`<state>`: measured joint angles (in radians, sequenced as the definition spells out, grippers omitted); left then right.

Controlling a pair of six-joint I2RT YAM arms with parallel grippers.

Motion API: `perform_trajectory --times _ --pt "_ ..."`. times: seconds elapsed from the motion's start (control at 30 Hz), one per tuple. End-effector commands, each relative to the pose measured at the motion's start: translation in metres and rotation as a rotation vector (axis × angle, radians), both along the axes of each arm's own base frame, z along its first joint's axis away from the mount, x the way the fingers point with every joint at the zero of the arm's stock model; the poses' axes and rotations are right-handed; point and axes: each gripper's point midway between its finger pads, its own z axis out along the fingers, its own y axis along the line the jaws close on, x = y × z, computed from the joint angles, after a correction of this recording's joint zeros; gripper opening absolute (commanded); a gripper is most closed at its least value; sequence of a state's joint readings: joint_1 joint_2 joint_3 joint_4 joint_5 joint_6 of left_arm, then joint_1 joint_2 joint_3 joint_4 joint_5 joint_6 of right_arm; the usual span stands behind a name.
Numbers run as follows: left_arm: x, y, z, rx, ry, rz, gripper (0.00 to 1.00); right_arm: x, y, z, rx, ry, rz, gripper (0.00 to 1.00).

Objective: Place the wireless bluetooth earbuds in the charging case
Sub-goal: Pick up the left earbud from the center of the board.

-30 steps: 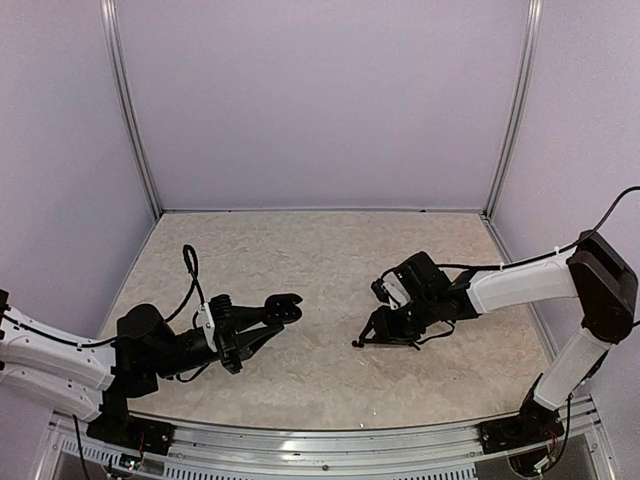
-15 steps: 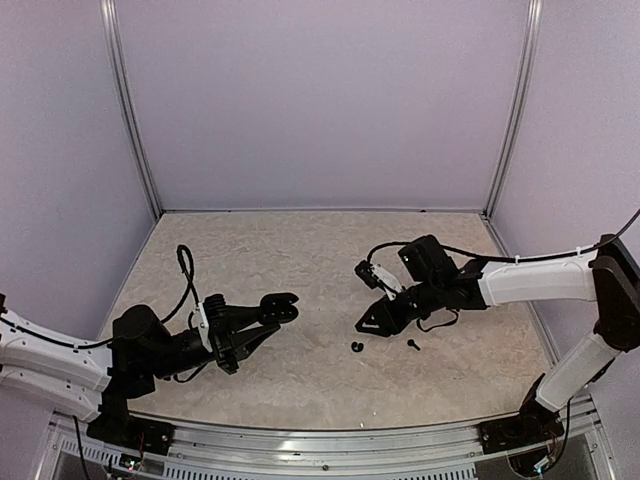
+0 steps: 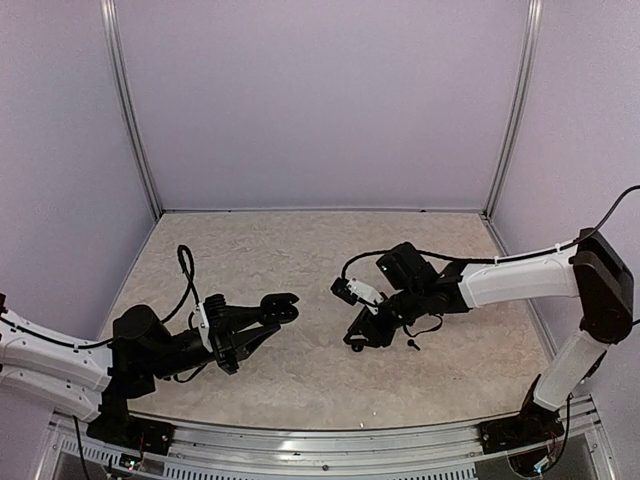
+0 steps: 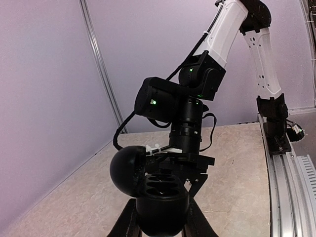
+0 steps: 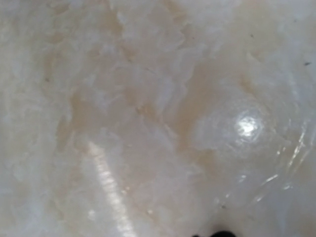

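Low over the table point(image 3: 300, 250), my right claw point(image 3: 356, 338) points its tips down at the marble. I cannot tell how wide it stands; my wrist camera shows no fingers, only bright stone and a dark speck point(image 5: 219, 233) at the six o'clock edge, which may be a bud or my own fingertip.

In the overhead view, one earbud point(image 3: 413, 346) lies loose on the table at about three o'clock from that claw, near but not touching it. The other bud I cannot pick out; I judge it lies under the claw's tips.

At about nine o'clock, well apart, my left claw point(image 3: 280, 309) is clamped on the charging case point(image 4: 162, 197), held off the table with its lid point(image 4: 126, 170) swung open toward ten o'clock and its sockets point(image 4: 163, 182) facing my right arm.

The step in hand, I judge, is picking up a bud. To do it well I should centre the bud between the tips before closing and pinch the knob rather than the stem, since it is tiny and could skid on the glossy stone. The left claw should hold the case steady, sockets up.
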<state>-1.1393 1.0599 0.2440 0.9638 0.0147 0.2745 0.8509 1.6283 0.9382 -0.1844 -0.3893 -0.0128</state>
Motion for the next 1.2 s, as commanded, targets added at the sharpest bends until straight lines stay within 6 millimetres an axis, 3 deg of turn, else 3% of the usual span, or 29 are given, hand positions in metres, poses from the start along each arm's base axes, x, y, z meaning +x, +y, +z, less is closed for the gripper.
perform_trajectory --times 0.0,0.57,1.17 --pt "0.0 -0.001 0.009 -0.022 -0.013 -0.004 0.04 0.003 0.003 -0.015 -0.05 0.013 0.023 0.3" --pt "0.001 0.0 0.008 -0.02 -0.011 0.008 0.04 0.005 -0.008 -0.053 -0.176 0.05 -0.001 0.24" --pt "0.002 -0.002 0.009 -0.017 -0.018 0.007 0.04 0.013 -0.02 -0.069 -0.259 0.024 -0.035 0.26"
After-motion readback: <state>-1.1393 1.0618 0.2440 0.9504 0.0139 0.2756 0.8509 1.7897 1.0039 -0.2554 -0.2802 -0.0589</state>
